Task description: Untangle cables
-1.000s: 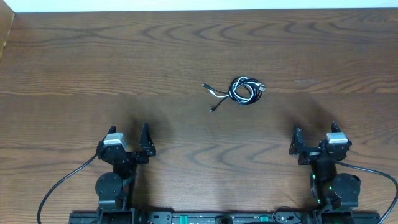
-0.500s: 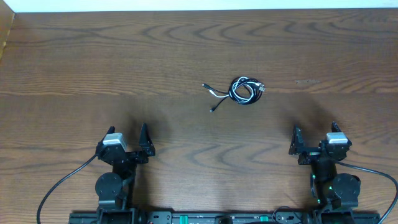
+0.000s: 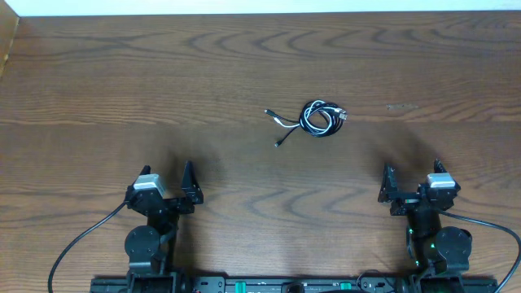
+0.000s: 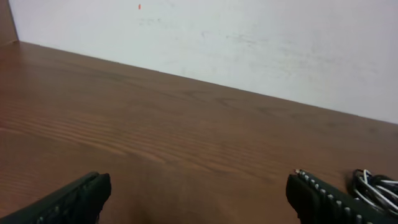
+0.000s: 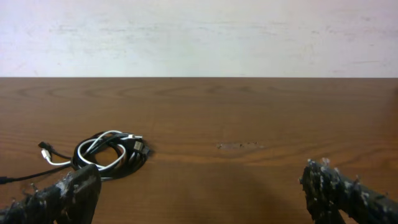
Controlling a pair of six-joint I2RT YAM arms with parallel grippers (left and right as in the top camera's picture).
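The cables (image 3: pixel 316 118), one black and one white, lie wound together in a small coil on the wooden table, with loose plug ends trailing to the left (image 3: pixel 279 142). The right wrist view has the same coil (image 5: pixel 109 154) ahead and to the left; the left wrist view catches only its edge (image 4: pixel 376 185) at far right. My left gripper (image 3: pixel 169 176) is near the table's front left, open and empty. My right gripper (image 3: pixel 412 169) is at the front right, open and empty. Both are well short of the cables.
The brown wooden table (image 3: pixel 163 81) reaches back to a white wall (image 5: pixel 199 37). Thick black arm wires (image 3: pixel 77 244) run beside the arm bases at the front edge. A small pale scuff (image 3: pixel 400 107) marks the wood right of the coil.
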